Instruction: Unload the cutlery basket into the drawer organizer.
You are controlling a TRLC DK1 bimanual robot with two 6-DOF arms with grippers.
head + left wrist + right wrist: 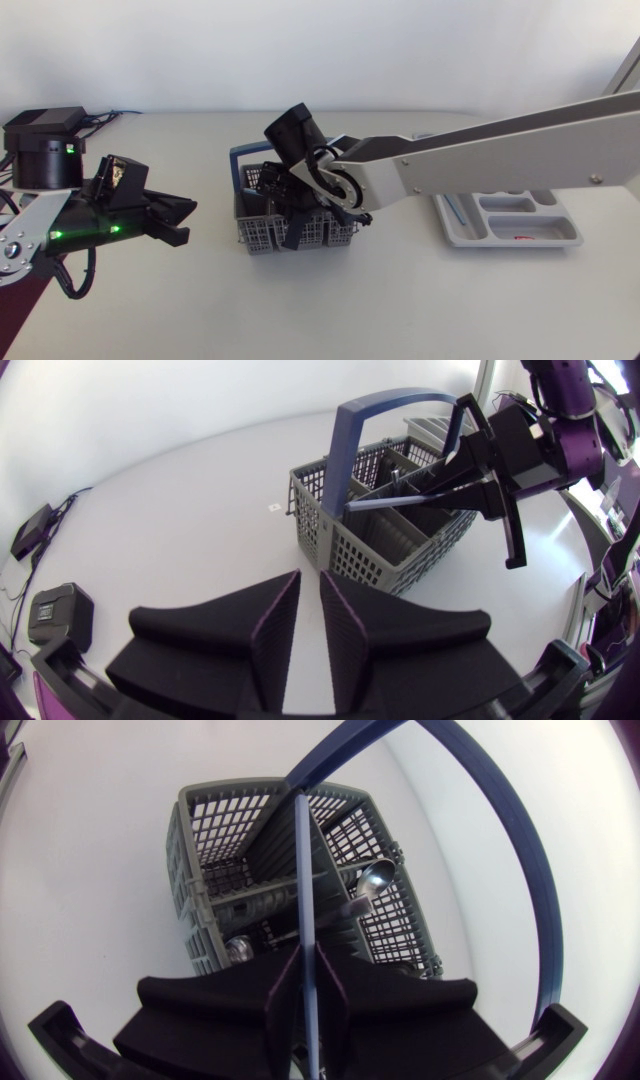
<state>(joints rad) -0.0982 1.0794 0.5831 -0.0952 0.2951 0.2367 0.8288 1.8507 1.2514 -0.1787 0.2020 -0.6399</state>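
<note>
The grey cutlery basket [262, 238] with a blue handle [240, 160] stands mid-table. My right arm reaches across from the right, and its gripper [298, 230] hangs over the basket's compartments. In the right wrist view that gripper [308, 965] is shut on a thin blue utensil [303, 870] that stands edge-on above the basket [200, 850]. A metal spoon [375, 880] lies deeper inside. The left wrist view shows the same blue utensil [400, 500] held slanting over the basket [350, 550]. My left gripper [185, 215] [310, 595] waits left of the basket, fingers slightly apart with nothing between them.
The grey drawer organizer [570, 230] lies at the right, partly under my right arm, with a blue piece [456, 210] and a small red piece [525, 238] in its compartments. A black box [60, 615] sits on the table near my left arm.
</note>
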